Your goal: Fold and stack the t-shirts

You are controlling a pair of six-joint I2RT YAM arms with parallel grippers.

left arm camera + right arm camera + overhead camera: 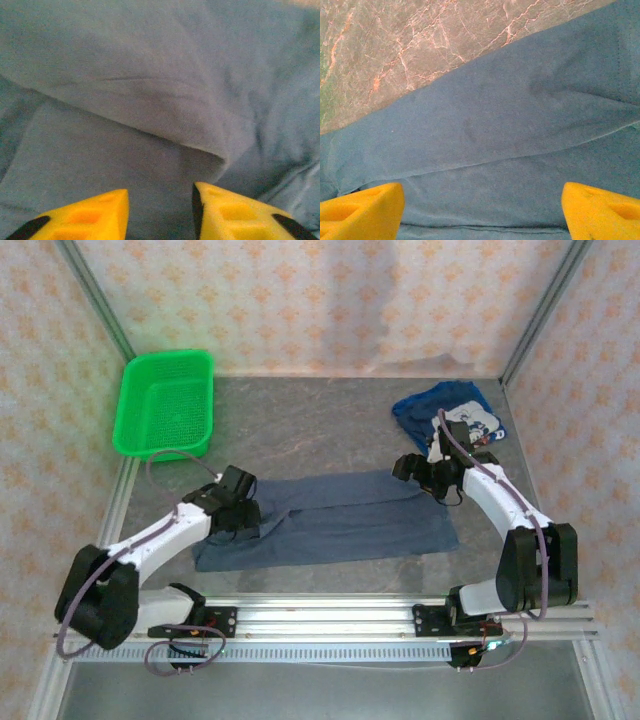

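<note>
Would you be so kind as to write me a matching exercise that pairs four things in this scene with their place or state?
Things:
1. green basket
2. slate-blue t-shirt
3. printed royal blue t-shirt
4. right tool

Places or states:
A. crumpled at the far right of the table
B. at the far left corner of the table
C. laid out as a long strip in the middle, between the arms
D. open wide above slate-blue cloth

Pairs: 1-B, 2-C, 3-A, 4-D
</note>
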